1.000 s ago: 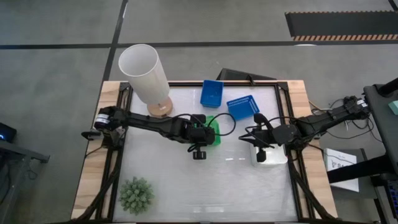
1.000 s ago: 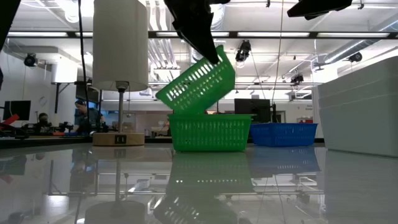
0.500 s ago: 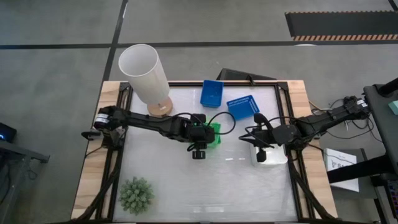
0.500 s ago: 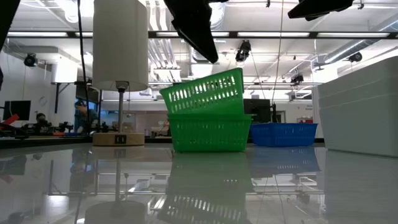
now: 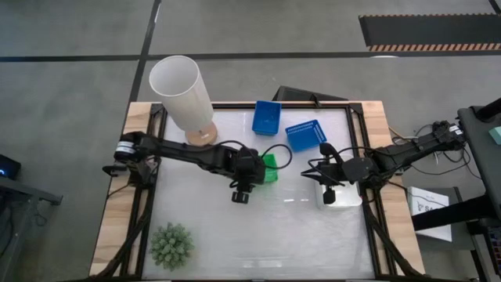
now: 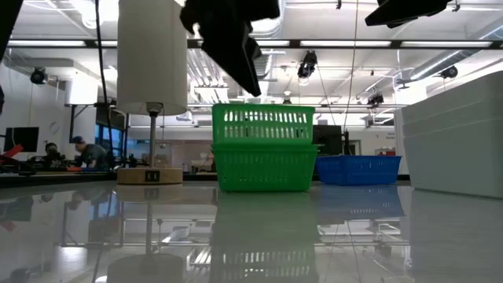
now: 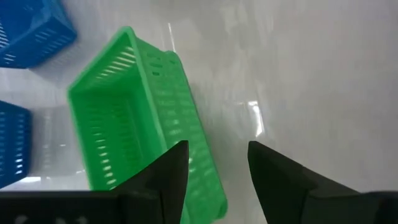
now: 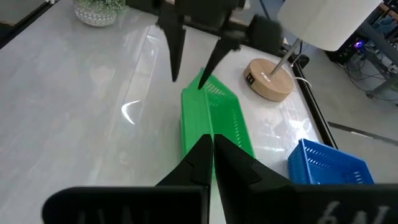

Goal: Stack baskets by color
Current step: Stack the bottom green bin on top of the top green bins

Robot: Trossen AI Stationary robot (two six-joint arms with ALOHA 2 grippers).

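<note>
Green baskets [image 6: 264, 149] nested near table [image 5: 313, 235] centre; left gripper [image 7: 214, 168] partly open, empty, just beside. Blue baskets [image 5: 286, 125] near far edge unstacked. Right gripper [image 8: 211, 152] closed, empty.

Occlusions and cut-offs. High view: the left arm [image 5: 196, 157] covers most of the green baskets [image 5: 268, 166], leaving one corner in sight; how many are stacked cannot be counted there. The right gripper [image 5: 329, 193] hides much of the white baskets [image 5: 348, 197]. Low view: the white baskets [image 6: 464, 141] are cut by the picture's right edge, the lamp [image 6: 152, 59] by the top edge, and the green stack conceals part of a blue basket [image 6: 357, 169]. Left wrist view: two blue baskets [image 7: 31, 28] are cropped at the edge.
</note>
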